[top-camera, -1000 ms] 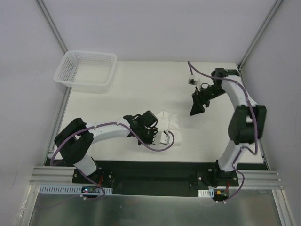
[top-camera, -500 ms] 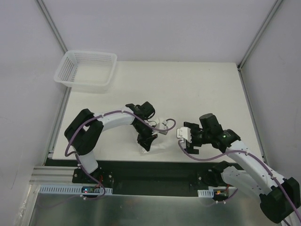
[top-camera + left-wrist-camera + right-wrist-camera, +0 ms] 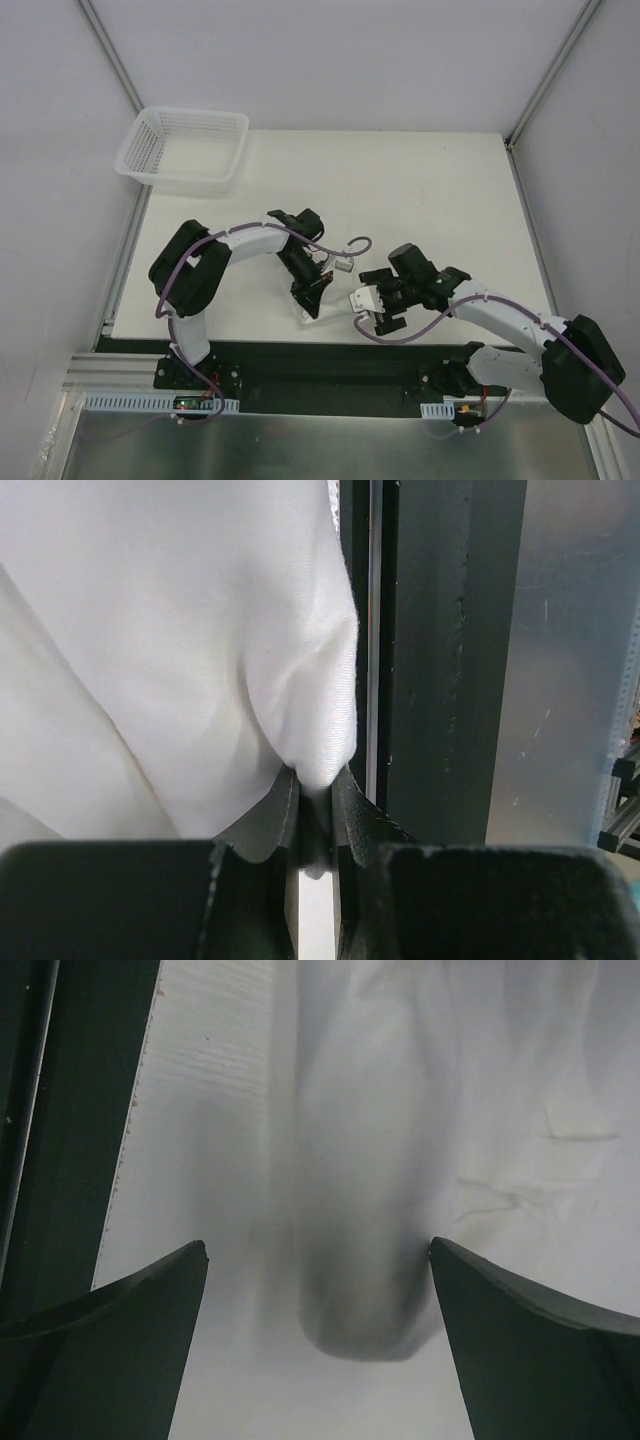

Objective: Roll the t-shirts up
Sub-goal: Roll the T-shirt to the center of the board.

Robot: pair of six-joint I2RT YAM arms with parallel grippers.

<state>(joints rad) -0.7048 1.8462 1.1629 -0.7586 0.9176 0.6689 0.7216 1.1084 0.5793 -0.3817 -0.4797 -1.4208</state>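
Observation:
A bunched white t-shirt [image 3: 330, 288] lies near the table's front edge, between my two grippers. My left gripper [image 3: 308, 296] is shut on it. In the left wrist view the jaws [image 3: 315, 780] pinch a rounded fold of the t-shirt [image 3: 200, 630], which fills the upper left. My right gripper [image 3: 368, 312] sits just right of the shirt, low over the table and open. In the right wrist view its fingers [image 3: 318, 1250] stand wide apart on either side of a rolled end of the t-shirt [image 3: 360, 1160], without touching it.
A white mesh basket [image 3: 150, 170] stands at the back left corner of the table. A black rail [image 3: 330, 360] runs along the front edge, close under both grippers. It also shows in the left wrist view as a dark rail [image 3: 450, 660].
My right gripper has come from right of the table's middle down to near the front edge beside the shirt, and its jaws have opened wider. My left gripper has turned and shifted slightly, still holding the shirt.

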